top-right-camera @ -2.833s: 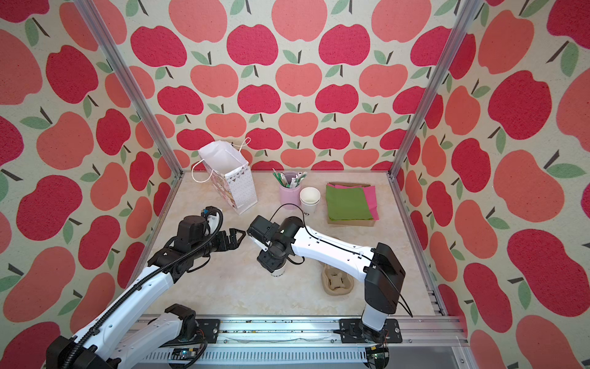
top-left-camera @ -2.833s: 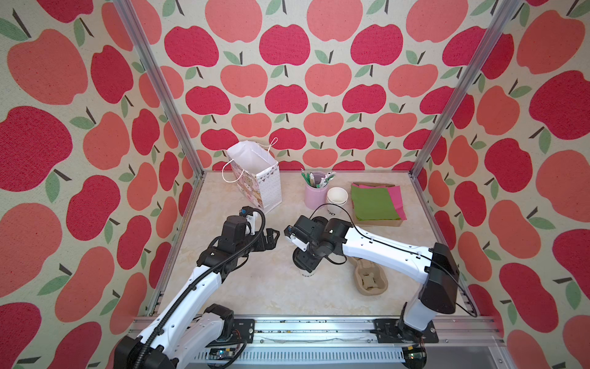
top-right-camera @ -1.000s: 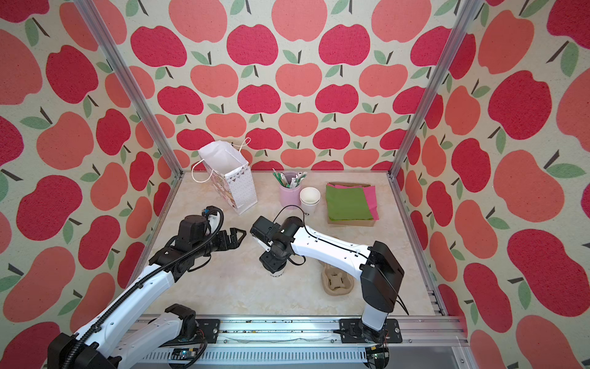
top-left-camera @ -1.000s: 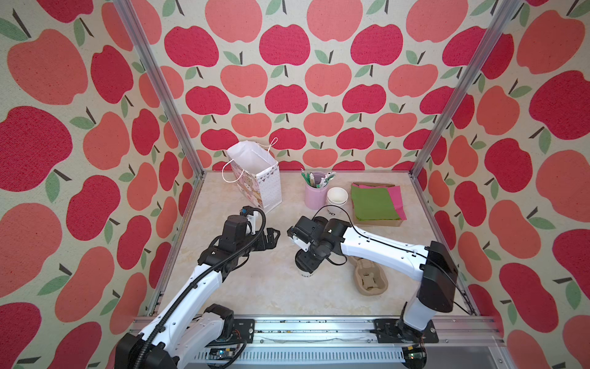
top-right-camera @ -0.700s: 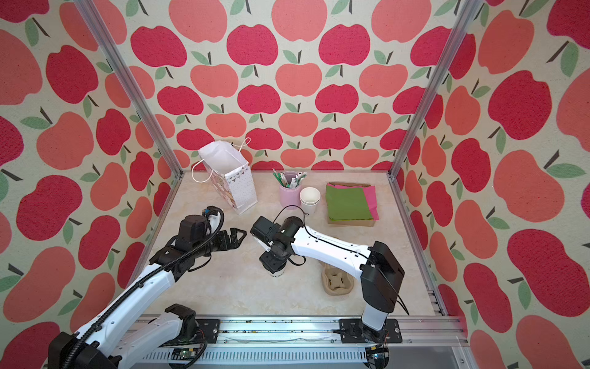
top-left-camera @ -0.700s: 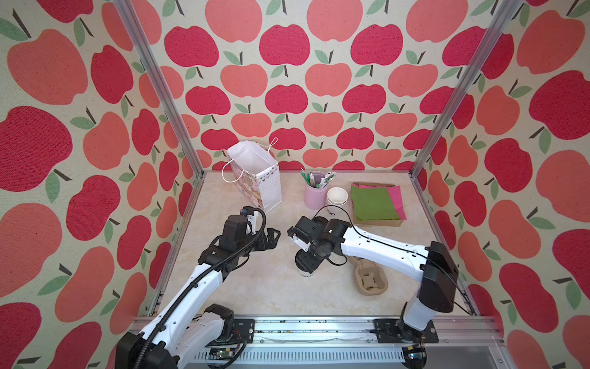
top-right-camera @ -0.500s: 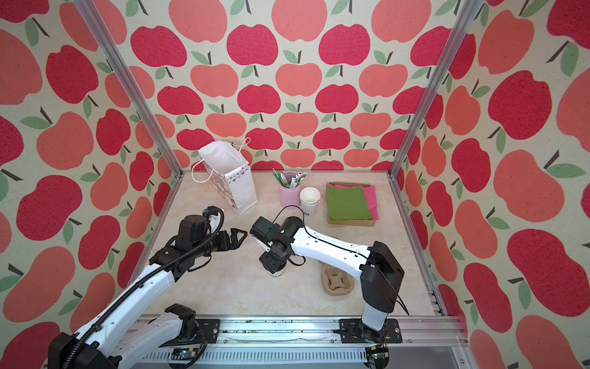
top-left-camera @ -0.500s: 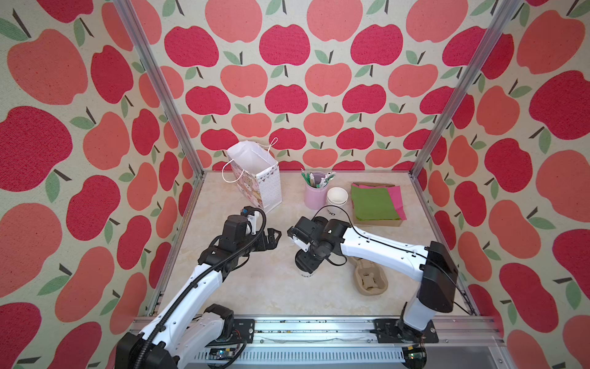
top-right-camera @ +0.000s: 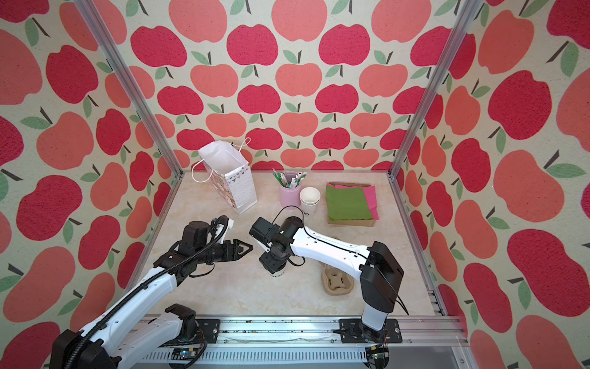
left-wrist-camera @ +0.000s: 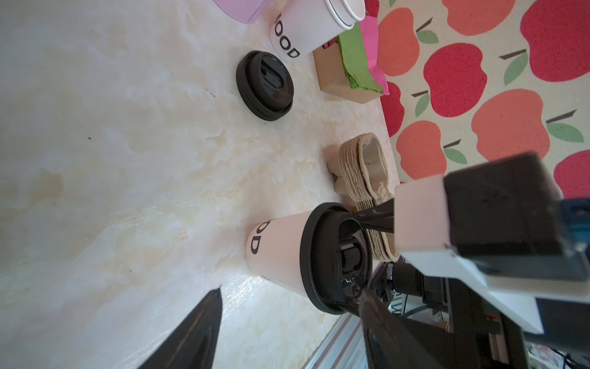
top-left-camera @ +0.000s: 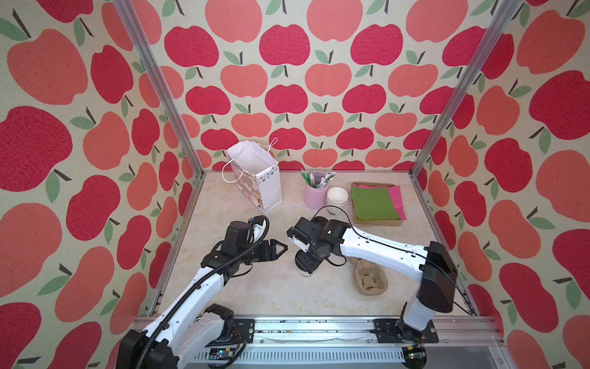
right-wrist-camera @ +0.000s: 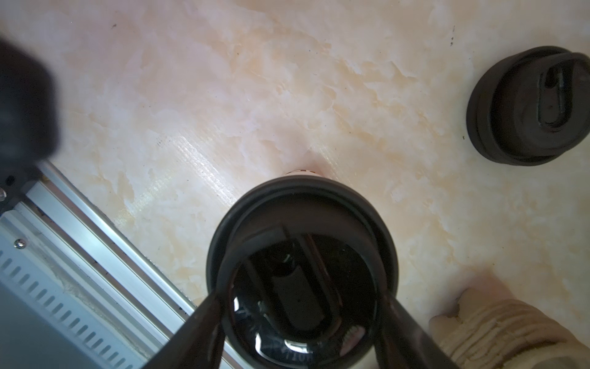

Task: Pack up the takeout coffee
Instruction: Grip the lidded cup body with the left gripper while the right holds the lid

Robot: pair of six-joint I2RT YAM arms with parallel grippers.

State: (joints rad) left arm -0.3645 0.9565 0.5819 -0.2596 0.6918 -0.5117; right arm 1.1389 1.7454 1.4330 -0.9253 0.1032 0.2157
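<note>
The takeout coffee [top-left-camera: 307, 274] [top-right-camera: 277, 272], a white paper cup with black lettering [left-wrist-camera: 277, 249] and a black sip lid [right-wrist-camera: 300, 220], stands upright on the marble tabletop. My right gripper [right-wrist-camera: 300, 298] comes down on it from above, its two fingers pressed against opposite sides of the lid; in both top views the wrist [top-left-camera: 314, 238] hides the grip. My left gripper [top-left-camera: 282, 247] [top-right-camera: 247, 247] [left-wrist-camera: 290, 291] lies low just left of the cup, pointing at it. Its jaws are open with nothing between them, and the cup stands just beyond the fingertips.
A spare black lid [left-wrist-camera: 264, 85] [right-wrist-camera: 526, 105] lies behind the cup. A stack of tan pulp carriers [top-left-camera: 368, 281] sits to its right. Along the back stand a white gift bag [top-left-camera: 255, 175], a pink stirrer holder [top-left-camera: 314, 195], stacked white cups [top-left-camera: 336, 195] and a napkin tray [top-left-camera: 373, 201].
The left gripper's jaws have narrowed. The left arm has moved closer to the cup; the right arm and the cup stay where they were.
</note>
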